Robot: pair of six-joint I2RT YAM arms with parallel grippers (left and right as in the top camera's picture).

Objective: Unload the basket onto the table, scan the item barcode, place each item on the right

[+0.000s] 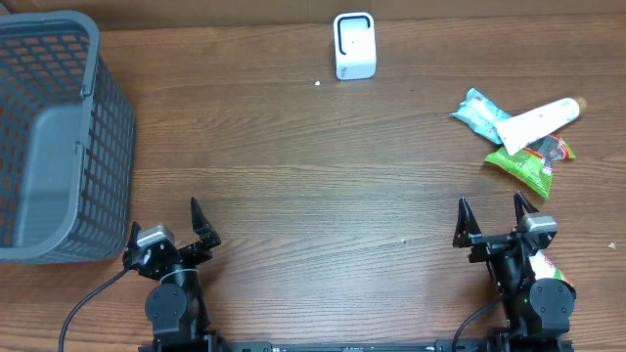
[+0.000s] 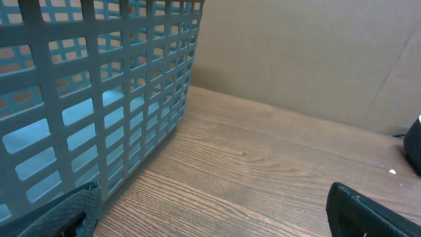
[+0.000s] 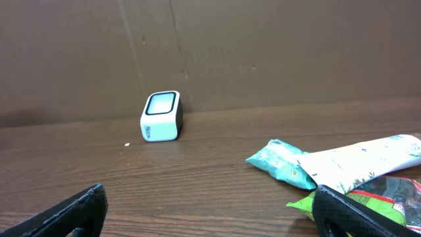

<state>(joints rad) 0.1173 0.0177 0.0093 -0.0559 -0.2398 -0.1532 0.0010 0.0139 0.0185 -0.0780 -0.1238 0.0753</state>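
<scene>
Both splayed, table [image 1: 313,196] edge: left tool [image 1: 163,214], right tool [image 1: 490,200]

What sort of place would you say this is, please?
Likely a mock shop checkout on a wooden table: a white barcode scanner stands at the back, a grey mesh basket sits at one side, and packaged goods lie opposite.

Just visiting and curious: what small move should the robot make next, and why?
Probably the right gripper reaches forward toward the white tube atop the packets: it is open and empty, the items lie ahead of it, and nothing is at the scanner.
</scene>
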